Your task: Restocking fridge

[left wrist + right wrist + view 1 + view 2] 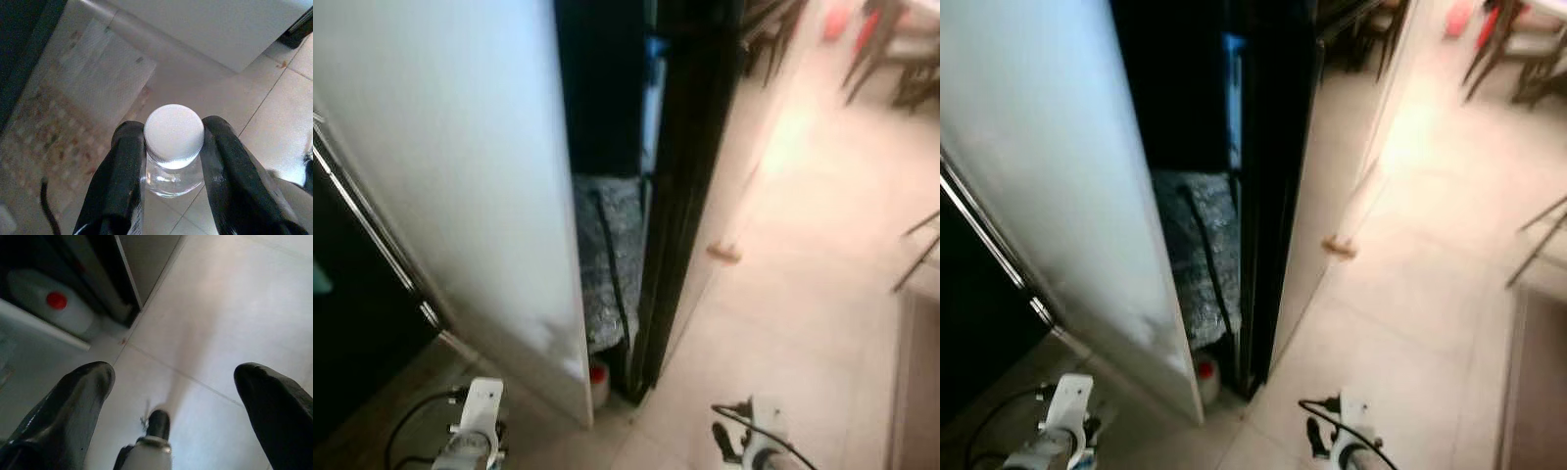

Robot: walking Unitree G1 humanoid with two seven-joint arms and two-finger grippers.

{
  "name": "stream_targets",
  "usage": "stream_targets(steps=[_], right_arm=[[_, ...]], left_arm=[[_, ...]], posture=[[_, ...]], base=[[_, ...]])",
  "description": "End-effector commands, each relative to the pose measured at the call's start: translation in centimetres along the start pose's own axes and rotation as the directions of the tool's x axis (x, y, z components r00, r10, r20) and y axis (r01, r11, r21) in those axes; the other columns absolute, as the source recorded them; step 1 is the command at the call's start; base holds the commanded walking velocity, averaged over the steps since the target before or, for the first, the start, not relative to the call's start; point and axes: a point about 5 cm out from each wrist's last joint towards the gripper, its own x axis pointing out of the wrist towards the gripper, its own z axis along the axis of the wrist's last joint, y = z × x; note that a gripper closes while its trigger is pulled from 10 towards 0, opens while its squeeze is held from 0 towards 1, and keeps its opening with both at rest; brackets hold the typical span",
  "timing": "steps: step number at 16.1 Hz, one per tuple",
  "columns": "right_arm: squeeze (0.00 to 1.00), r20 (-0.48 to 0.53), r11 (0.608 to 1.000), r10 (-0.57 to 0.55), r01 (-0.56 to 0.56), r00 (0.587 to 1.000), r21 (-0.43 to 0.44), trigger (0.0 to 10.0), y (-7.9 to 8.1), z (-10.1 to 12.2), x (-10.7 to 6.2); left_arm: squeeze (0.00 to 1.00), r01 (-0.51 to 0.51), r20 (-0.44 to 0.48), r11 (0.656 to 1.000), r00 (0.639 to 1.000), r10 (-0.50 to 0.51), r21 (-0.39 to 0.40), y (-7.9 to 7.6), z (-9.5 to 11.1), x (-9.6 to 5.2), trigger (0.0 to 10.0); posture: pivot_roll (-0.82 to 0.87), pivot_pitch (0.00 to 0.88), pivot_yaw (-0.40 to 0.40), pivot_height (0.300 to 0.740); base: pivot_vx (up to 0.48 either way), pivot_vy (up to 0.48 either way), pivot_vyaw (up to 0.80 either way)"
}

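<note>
Nearest the camera, the left pincer (173, 161) is seen in its wrist view clamped on the neck of a clear plastic bottle with a white ribbed screw cap (173, 133), one black finger pressed against each side just under the cap, so the item to be stocked is carried low at the robot's left side above the pale tiled floor (288, 122). The right pincer (171, 396) is held with its two black fingers spread wide apart and nothing between them, pointed down at the same tiles. A patterned floor mat (63, 117) is laid just beside the carried bottle's position. Slightly further on, a white jug with a red cap (54, 301) is stood on the floor in the gap at the foot of the appliance. Beyond it, the fridge's tall white side panel stands with its broad face toward the robot, with a dark gap (607, 88) behind it and a black upright panel (690, 176) alongside. Farthest off, dark chair legs (881, 59) are made out on the bright floor. The carrying step appears to be in hand; next, the bottle would need to be raised and the robot turned around the panel edge so a shelf can be reached.
</note>
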Motion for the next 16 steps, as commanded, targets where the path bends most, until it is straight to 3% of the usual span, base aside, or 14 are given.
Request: stream_targets(steps=[1,7,11,16], right_arm=[[0.0,0.008,1.0,0.016,-0.016,1.0,0.002,10.0,0.7,0.3,0.2],[0.0,0.057,1.0,-0.005,0.006,0.998,-0.016,10.0,0.6,0.7,0.1],[0.0,0.195,0.995,-0.087,0.096,0.977,-0.037,10.0,0.2,1.9,-0.1],[0.0,0.309,0.991,-0.111,0.13,0.945,-0.042,10.0,0.1,2.8,-0.4]], left_arm=[[0.0,-0.015,-0.013,1.0,1.0,0.015,0.014,0.6,-0.3,0.0,10.0],[0.0,-0.017,-0.015,1.0,1.0,0.017,0.023,0.7,-0.3,0.0,10.0],[0.0,-0.016,-0.012,1.0,1.0,0.016,0.022,0.7,-0.2,0.0,10.0],[0.0,-0.013,-0.01,1.0,1.0,0.014,0.024,0.7,-0.2,0.0,10.0]], posture=[[0.05,0.0,-0.036,0.74],[0.05,0.0,-0.037,0.74],[0.04,0.0,-0.041,0.74],[0.03,0.0,-0.045,0.74]], base=[[0.0,0.0,0.0],[0.0,0.0,0.0],[0.0,0.0,0.0],[0.0,0.0,0.0]])
